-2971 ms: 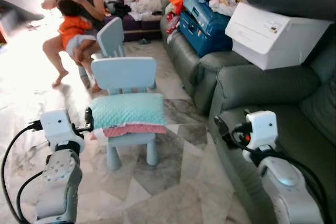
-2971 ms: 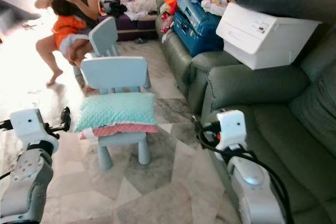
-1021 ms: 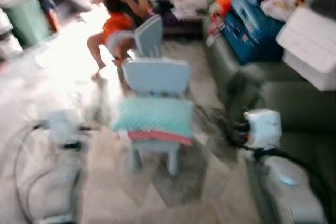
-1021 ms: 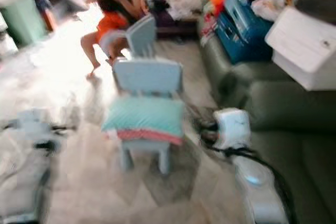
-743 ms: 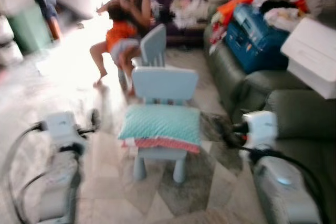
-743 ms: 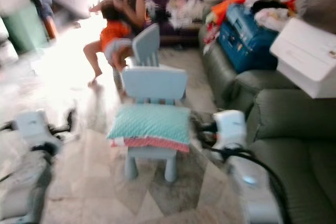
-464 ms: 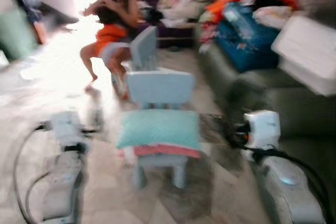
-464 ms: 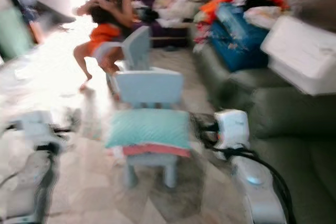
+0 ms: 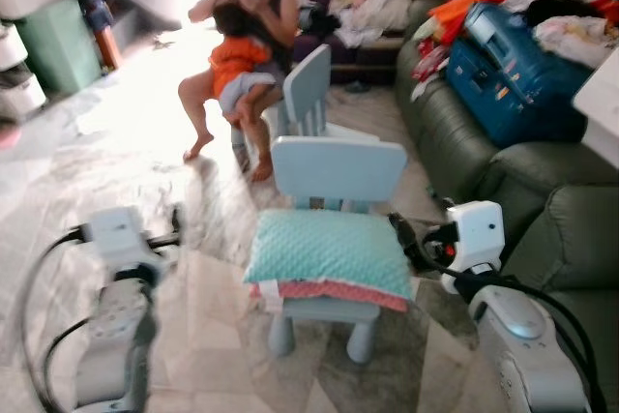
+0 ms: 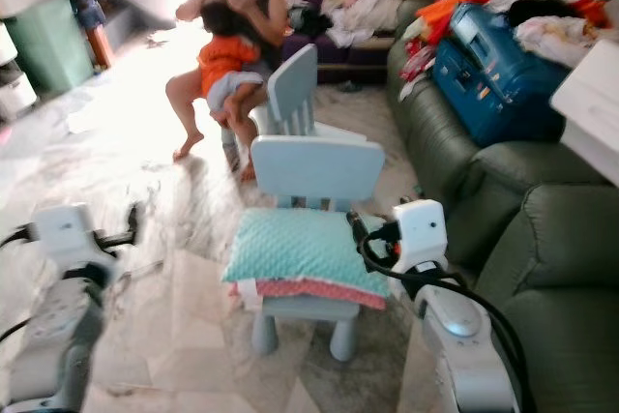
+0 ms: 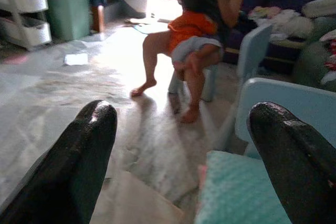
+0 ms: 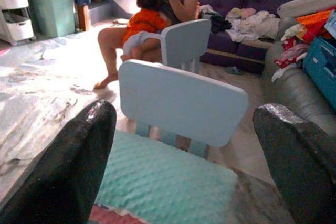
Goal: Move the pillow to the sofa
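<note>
A teal pillow (image 9: 329, 250) with a pink underside lies flat on the seat of a small light-blue chair (image 9: 338, 173) in the middle of the floor. My left gripper (image 9: 175, 226) is held out to the left of the chair, open, apart from the pillow. My right gripper (image 9: 400, 235) is open just off the pillow's right edge. In the right wrist view the pillow (image 12: 163, 177) and the chair back lie between the spread fingers (image 12: 79, 171). The left wrist view has the pillow's corner (image 11: 241, 195) beside one finger (image 11: 294, 156). The grey-green sofa (image 9: 566, 239) stands at the right.
A person (image 9: 253, 16) holding a child sits on a second small chair (image 9: 308, 94) behind the first. The sofa's far end carries a blue suitcase (image 9: 513, 65), clothes and a white box (image 9: 604, 103). A green bin (image 9: 58, 41) stands at the far left.
The camera has swung and is still moving, and the chair sits further right. Both arms hold the same pose with open fingers. The pillow has not moved on the chair.
</note>
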Motion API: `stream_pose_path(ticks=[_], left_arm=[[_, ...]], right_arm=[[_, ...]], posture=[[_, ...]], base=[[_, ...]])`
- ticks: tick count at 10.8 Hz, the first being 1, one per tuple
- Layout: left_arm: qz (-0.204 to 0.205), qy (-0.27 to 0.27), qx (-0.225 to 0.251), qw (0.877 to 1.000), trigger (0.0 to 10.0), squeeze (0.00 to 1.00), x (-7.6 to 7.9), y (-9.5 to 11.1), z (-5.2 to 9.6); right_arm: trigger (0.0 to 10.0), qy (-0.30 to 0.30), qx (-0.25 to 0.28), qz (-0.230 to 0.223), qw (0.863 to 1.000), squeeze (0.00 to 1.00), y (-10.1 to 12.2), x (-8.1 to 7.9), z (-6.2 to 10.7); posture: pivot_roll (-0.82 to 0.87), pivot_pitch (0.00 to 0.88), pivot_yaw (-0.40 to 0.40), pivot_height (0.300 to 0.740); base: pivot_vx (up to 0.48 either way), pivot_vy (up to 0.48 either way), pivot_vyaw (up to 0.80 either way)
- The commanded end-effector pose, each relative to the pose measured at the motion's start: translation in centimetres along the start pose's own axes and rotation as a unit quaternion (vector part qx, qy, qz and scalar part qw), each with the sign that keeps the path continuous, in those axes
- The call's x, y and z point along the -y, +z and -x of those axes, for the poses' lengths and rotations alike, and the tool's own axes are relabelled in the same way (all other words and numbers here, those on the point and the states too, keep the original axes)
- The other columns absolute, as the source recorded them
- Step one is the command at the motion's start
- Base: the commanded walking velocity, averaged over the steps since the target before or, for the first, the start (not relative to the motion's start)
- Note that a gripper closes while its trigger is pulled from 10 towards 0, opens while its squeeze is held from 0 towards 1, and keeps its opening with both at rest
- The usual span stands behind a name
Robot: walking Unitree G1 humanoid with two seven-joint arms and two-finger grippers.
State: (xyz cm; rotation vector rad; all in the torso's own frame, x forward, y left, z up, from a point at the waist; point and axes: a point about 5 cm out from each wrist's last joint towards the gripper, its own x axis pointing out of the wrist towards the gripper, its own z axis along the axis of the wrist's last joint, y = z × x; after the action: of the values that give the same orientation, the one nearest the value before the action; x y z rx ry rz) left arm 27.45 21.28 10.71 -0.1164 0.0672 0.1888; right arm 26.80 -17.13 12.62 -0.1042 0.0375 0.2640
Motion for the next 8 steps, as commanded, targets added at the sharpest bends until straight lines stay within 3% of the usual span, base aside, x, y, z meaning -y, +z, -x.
stream_pose_path(ticks=[1,3,8], left_arm=[[0.000,0.001,0.006,1.000,10.0,0.00,-0.21,0.39,-0.12],[-0.007,-0.003,0.007,1.000,10.0,0.00,-0.13,0.34,-0.09],[-0.002,-0.012,0.013,1.000,10.0,0.00,0.14,0.42,-0.02]], right_arm=[[10.0,-0.008,0.008,0.003,1.000,0.00,0.38,0.33,0.09],[10.0,-0.008,0.007,0.003,1.000,0.00,0.36,0.29,0.08],[10.0,-0.007,0.007,0.005,1.000,0.00,0.37,0.29,0.08]], posture=[[-0.12,0.000,-0.017,0.740],[-0.12,0.000,-0.016,0.740],[-0.12,0.000,-0.018,0.740]], base=[[0.000,0.000,0.00],[0.148,0.000,0.00],[0.456,0.000,0.00]])
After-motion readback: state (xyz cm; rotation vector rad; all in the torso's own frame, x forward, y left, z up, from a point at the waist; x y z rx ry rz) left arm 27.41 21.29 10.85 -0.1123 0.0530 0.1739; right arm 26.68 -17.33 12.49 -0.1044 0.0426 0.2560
